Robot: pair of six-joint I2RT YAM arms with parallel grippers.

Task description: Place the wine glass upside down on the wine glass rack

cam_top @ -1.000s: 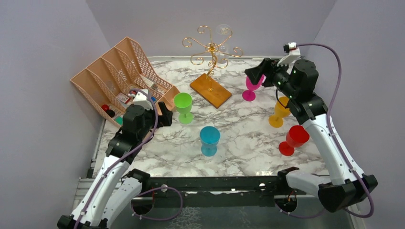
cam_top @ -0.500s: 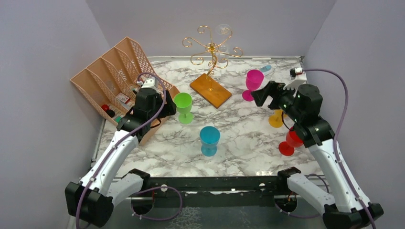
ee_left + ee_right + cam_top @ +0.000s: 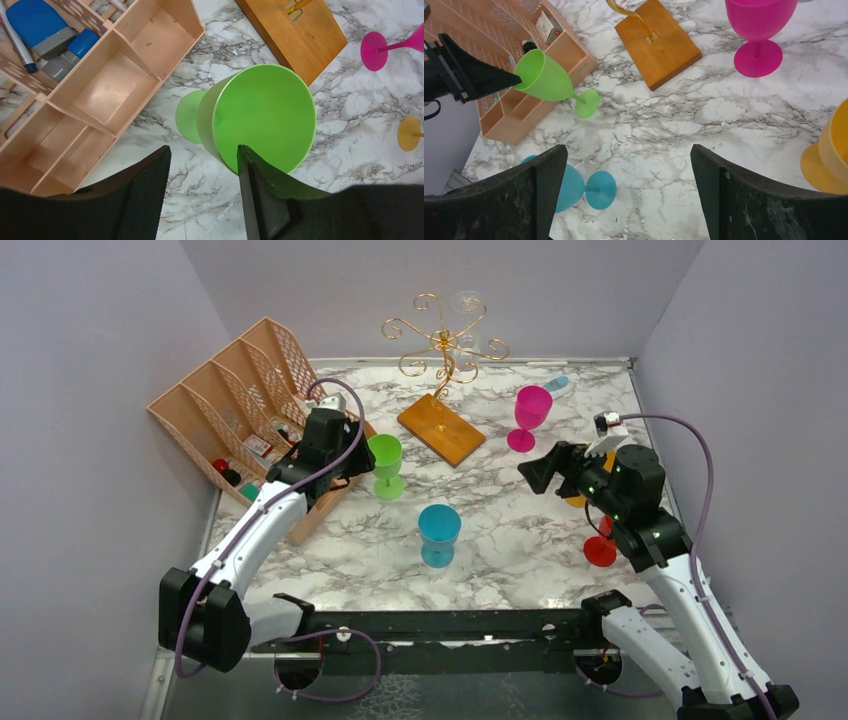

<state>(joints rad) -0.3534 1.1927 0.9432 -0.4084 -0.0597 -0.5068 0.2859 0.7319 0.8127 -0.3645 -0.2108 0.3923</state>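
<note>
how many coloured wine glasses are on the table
5: green beside the organiser, blue in the middle, pink at the back right, orange and red on the right, partly hidden behind the arm.

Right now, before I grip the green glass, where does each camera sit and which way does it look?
Top external: fixed above and behind the bases, looking down the table toward the gold rack; both arms show, with left gripper and right gripper.
Left wrist: on the left arm, looking down past its black fingers onto the green glass beside the peach organiser.
Right wrist: on the right arm, looking down and across between its wide-apart fingers.
Shared: all three show the green glass and the rack's wooden base.
</note>
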